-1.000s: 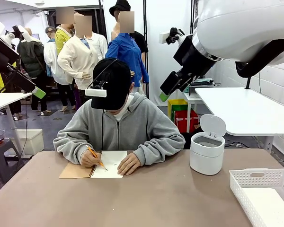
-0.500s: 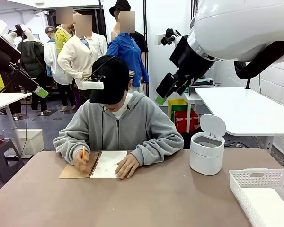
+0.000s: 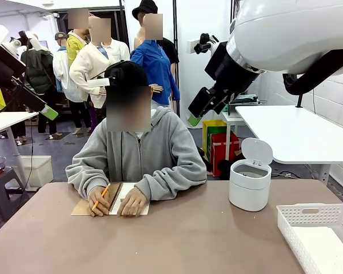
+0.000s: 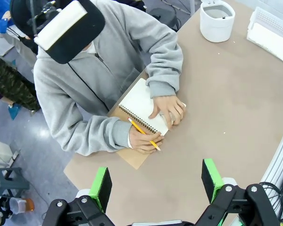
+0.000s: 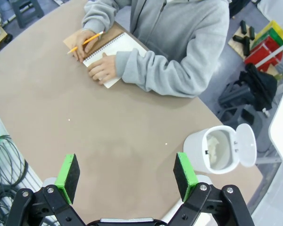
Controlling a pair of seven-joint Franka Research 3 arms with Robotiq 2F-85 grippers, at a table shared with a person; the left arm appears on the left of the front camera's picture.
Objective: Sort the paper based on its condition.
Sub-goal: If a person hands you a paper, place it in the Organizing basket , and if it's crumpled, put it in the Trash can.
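Person at tan spiral notebook [image 4: 137,101]; left gripper [image 4: 156,183], right gripper [image 5: 126,175] spread wide, empty.
Right wrist view looks into round white bin [image 5: 195,141]: crumpled white paper [image 5: 217,153].

Brown table [image 3: 206,240], spiral notebook [image 4: 137,101] near its far edge, white open-lidded bin [image 3: 250,188], white perforated basket [image 3: 288,231] at right

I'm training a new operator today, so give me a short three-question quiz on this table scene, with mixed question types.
1. True or false: the lid of the white bin stands open.
2. The person's pencil is held over: A the notebook, B the bin, C the basket.
3. How do the left gripper and the right gripper stand?
Key: 1 true. 2 A. 3 both open, holding nothing, above the table.
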